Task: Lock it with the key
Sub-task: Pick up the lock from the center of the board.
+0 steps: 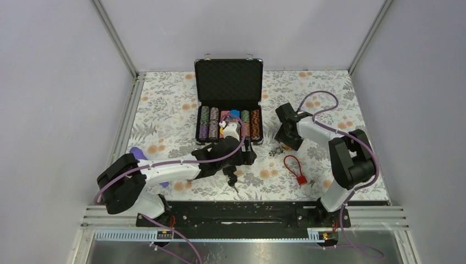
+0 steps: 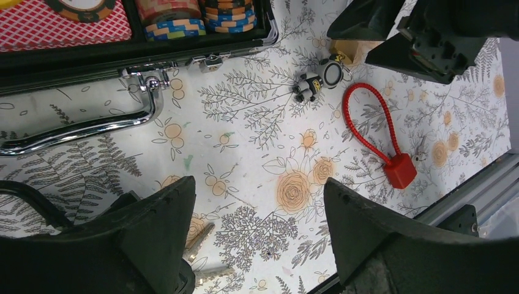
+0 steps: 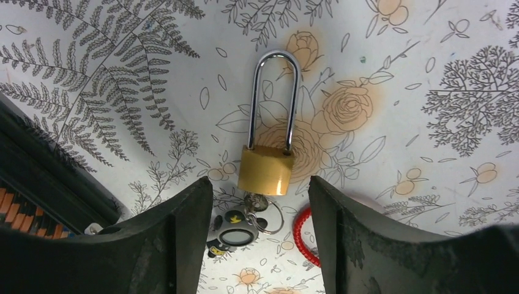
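- My left arm lies low across the floral tablecloth (image 1: 329, 99), reaching from its base forward and to the right, with the wrist just short of the case front.
- My left gripper (image 2: 257, 187) hangs above bare cloth with its jaws spread wide and nothing between them. A couple of loose keys (image 2: 199, 240) lie flat just beside its left finger.
- The red cable lock (image 2: 401, 170) lies on the cloth on the right, near the table's front edge, its loop running away from its block toward the padlock.
- My right arm is folded, elbow up, the forearm reaching toward the table's middle and the wrist tipped down over the padlock.
- My right gripper (image 3: 259, 184) is also spread wide and grips nothing; the padlock's body shows in the gap between the fingertips, and neither finger touches it.
- The brass padlock (image 3: 265, 170) lies flat on the cloth, right of the case's front corner. Its long axis runs straight away from my right wrist: the long shackle points away and the body's base faces my jaws. Both shackle legs meet the body.
- A key (image 3: 253, 201) sits at the base; I cannot tell whether it is in the keyway. Its ring carries a small keyring charm (image 3: 235, 236).
- Farthest, the poker-chip case (image 1: 228, 80) stands open, its lid upright, its chrome handle (image 2: 92, 127) facing me.
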Controlling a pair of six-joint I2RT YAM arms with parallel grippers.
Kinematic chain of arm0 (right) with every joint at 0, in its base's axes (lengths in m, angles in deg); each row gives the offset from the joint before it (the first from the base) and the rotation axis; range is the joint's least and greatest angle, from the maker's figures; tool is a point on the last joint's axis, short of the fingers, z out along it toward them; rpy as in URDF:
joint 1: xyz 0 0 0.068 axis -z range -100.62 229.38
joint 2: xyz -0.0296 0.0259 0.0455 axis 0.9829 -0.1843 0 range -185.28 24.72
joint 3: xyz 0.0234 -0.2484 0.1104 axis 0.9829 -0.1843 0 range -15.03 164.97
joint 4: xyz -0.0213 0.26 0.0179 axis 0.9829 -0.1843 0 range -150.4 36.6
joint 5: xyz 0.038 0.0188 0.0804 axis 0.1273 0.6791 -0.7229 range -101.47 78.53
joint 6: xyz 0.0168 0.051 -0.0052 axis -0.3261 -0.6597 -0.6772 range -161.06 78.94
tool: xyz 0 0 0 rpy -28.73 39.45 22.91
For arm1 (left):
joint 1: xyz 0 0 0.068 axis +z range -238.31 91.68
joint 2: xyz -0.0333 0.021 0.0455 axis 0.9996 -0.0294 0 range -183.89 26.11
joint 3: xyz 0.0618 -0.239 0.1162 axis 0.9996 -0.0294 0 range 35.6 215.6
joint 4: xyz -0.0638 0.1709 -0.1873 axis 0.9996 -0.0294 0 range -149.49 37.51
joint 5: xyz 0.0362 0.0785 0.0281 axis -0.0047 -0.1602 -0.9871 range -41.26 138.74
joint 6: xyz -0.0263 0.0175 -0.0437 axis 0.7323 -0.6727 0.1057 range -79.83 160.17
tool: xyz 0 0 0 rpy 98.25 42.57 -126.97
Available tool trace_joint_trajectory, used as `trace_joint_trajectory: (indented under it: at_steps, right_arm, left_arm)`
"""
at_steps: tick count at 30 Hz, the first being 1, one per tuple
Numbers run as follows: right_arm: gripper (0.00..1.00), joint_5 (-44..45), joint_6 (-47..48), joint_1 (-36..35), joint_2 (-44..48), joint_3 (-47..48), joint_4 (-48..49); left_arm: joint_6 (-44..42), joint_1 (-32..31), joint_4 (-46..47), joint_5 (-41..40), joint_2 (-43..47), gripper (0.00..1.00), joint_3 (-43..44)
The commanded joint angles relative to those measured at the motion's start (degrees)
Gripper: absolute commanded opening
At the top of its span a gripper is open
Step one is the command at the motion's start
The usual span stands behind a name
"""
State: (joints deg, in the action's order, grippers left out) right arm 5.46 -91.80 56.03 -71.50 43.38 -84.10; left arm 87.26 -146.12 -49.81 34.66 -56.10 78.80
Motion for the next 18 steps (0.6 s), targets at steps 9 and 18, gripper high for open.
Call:
trace_joint_trajectory:
  at_steps: [9,18]
  right_arm:
    - [0.57,6.3,-3.1,-1.2,-6.5,5.6,-4.1]
    - [0.26,5.3,-4.4,-1.4,-7.5,5.1,-2.5]
  left_arm:
    - [0.3,1.9,3.6,-0.3,4.3,0.77,-2.6]
    - [0.3,2.2,3.2,-0.3,5.5,0.77,-3.0]
